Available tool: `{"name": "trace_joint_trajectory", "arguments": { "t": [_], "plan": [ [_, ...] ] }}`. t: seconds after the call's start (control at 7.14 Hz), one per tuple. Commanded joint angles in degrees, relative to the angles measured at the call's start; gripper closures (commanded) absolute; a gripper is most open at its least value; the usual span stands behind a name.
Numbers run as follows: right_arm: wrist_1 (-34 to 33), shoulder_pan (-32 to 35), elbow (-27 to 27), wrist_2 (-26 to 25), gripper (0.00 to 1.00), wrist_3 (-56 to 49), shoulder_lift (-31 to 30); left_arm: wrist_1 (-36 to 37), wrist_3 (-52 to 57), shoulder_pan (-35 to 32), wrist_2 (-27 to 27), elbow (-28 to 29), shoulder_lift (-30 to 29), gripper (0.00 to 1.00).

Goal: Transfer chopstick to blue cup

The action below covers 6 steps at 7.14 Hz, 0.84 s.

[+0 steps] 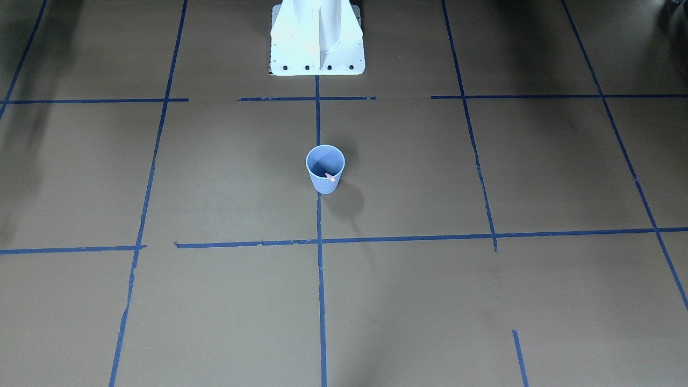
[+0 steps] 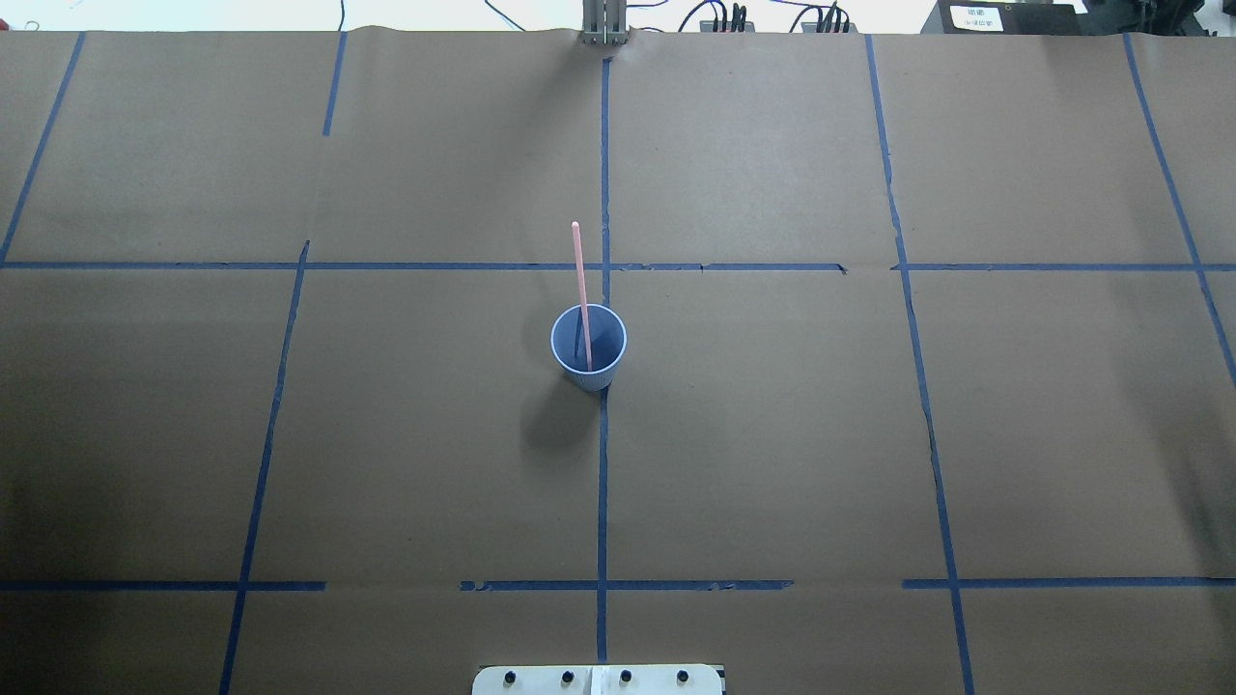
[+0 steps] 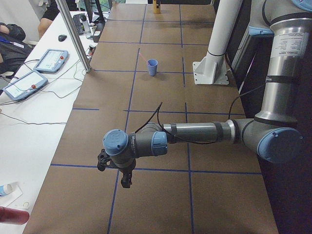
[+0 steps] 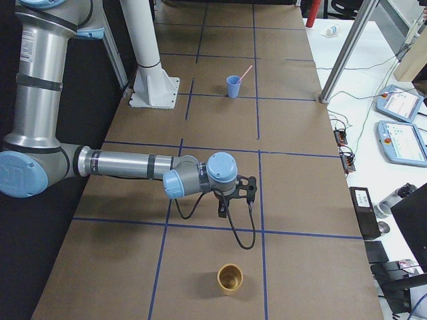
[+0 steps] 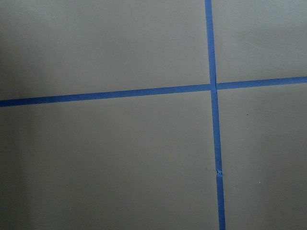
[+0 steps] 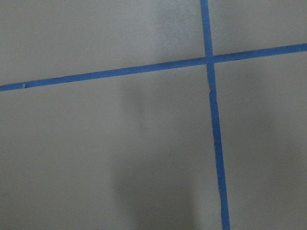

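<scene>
1. The blue cup (image 2: 596,380) stands upright on the brown paper table (image 2: 772,434), right on the middle line of blue tape (image 2: 602,502) that runs out from my white base (image 1: 317,43).
2. The chopstick (image 2: 581,280) is in the cup. Its lower end rests down inside against the wall nearest me. The shaft leans away from me and crosses the far rim, and the pale pink upper part sticks out well above the cup.
3. Nothing of mine touches the cup or the stick; both arms are well apart from them.
4. My left gripper (image 3: 125,179) shows only in the side view from my left. It hangs at the end of a stretched forearm and points down over the paper, close to a tape crossing at my left end of the table. From that view I cannot tell whether its fingers are wide or narrow.
5. My right gripper (image 4: 224,208) shows only in the side view from my right. It also points down, over a tape line at my right end. I cannot tell how wide its fingers stand either.
6. Both wrist views show only brown paper and crossing blue tape, with no fingers and no object.
7. A small tan cup (image 4: 230,279) stands upright on the paper beyond my right gripper, further toward that end of the table.
</scene>
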Motion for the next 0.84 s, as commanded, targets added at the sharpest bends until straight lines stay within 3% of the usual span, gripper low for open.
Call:
{"name": "trace_joint_trajectory", "arguments": {
  "t": [0.0, 0.7],
  "plan": [
    [-1.72, 0.39, -0.23, -1.99, 0.00, 0.03, -0.06, -0.15, -1.89, 0.10, 0.00, -0.37, -0.04, 0.00],
    [-4.44, 4.42, -0.23, -0.95, 0.00, -0.58, 0.38, -0.94, -1.71, 0.19, 0.00, -0.29, -0.04, 0.00]
  ]
}}
